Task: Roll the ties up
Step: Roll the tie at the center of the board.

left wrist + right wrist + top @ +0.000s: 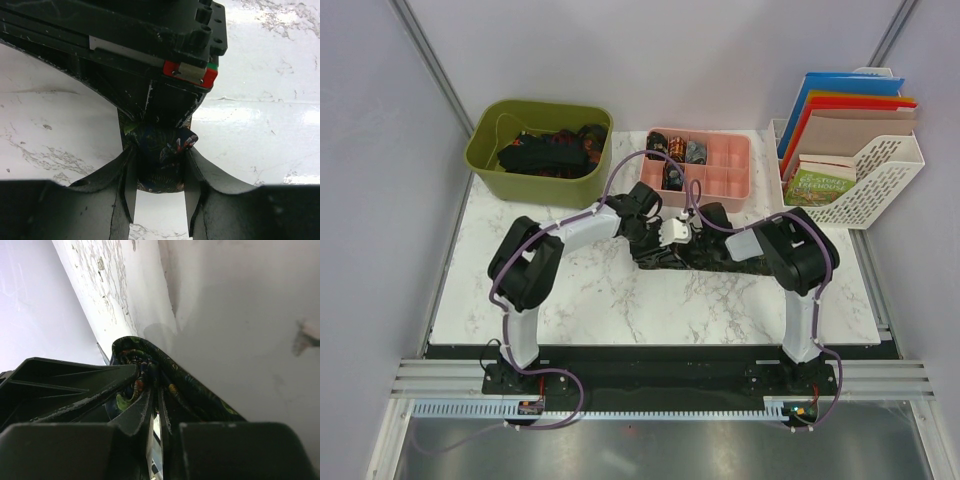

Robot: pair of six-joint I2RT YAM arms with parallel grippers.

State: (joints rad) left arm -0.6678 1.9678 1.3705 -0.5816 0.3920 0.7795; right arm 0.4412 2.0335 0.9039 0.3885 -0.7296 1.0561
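In the left wrist view, the left gripper (pixel 160 175) is clenching the tie (pixel 161 155) at the centre of the frame. Its fingers (pixel 129 180) are squeezing a bunched, partly wound wad of dark patterned fabric just above pale marble, while black robot housing is filling the upper half.

In the right wrist view, the right gripper (pixel 152 400) is pinching a folded loop of the same tie at the lower centre, the fabric curling out over its fingertips.

Winding looks to be the step in hand, with both claws working one tie between them. The next move probably calls for one claw to be holding the core firm while the other is letting go, regrasping and turning, so the coil is not slackening.

In the top view, both arms are meeting mid-frame over the white marble tabletop (pixel 620 310). A green bin (pixel 485 150) at upper left is holding loose ties (pixel 545 150). A pink compartment tray (pixel 730 180) at upper centre is carrying rolled ties (pixel 675 160), and a white file rack (pixel 890 180) of folders is standing at upper right. Pale partition walls (pixel 670 60) are enclosing the table.
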